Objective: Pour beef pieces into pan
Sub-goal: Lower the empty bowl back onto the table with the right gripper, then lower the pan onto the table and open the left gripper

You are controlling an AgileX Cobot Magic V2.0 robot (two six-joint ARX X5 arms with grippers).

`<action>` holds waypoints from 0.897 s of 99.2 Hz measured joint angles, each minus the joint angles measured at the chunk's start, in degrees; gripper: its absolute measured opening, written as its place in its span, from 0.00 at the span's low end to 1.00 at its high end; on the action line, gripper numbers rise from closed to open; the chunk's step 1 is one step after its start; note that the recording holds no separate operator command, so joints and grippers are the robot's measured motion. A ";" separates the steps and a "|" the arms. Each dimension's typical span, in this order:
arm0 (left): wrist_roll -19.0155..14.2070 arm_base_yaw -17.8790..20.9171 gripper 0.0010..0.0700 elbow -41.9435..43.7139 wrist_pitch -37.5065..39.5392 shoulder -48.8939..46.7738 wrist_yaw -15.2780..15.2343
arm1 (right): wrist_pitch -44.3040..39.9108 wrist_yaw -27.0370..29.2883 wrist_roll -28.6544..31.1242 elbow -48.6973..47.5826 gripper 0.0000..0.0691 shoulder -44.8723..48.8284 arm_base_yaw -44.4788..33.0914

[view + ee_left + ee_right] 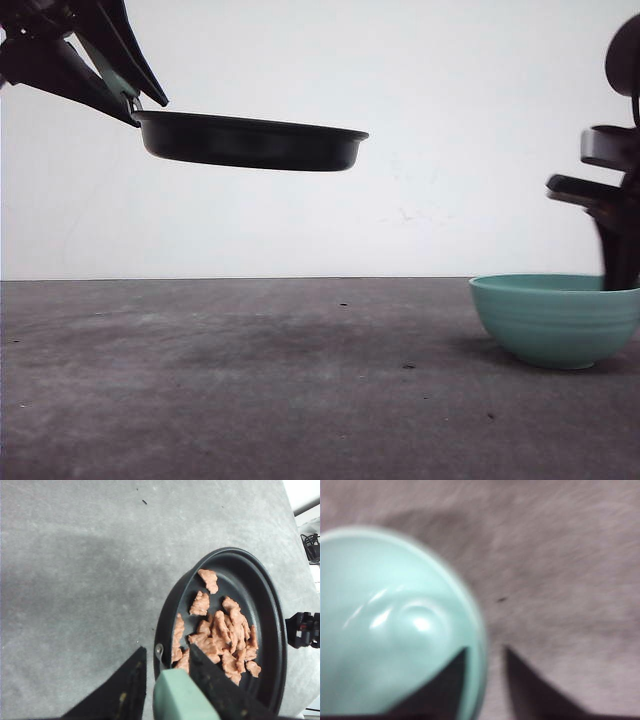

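With the beef pieces point(220, 635) already in the pan point(250, 140), the left tool point(167, 680), clamped on its handle point(177, 697), should lower it level, while the right tool point(485, 652) straddled the bowl point(555, 318) rim, parted.

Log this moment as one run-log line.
left gripper: shut on mint-green handle, shallow black pan aloft | reddish-brown beef pieces: in pan | right gripper: straddling teal ribbed bowl rim, bowl empty

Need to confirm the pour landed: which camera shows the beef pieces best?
The left wrist view: it looks down into the pan, with the beef pieces heaped near the handle. The front view sees the pan side-on, its wall hiding them. The right wrist view looks into the teal bowl.
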 joint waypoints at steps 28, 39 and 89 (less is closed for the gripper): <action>0.04 0.00 0.16 0.00 0.92 1.11 -0.74 | -1.03 0.09 -0.13 7.87 0.61 -4.61 0.20; 0.04 0.00 0.16 0.00 1.11 3.89 -0.09 | -2.47 1.09 -0.39 13.77 0.68 -7.37 0.20; 0.07 -0.15 0.16 0.00 7.54 21.57 0.66 | -13.18 4.07 -7.78 16.20 0.02 -18.32 9.60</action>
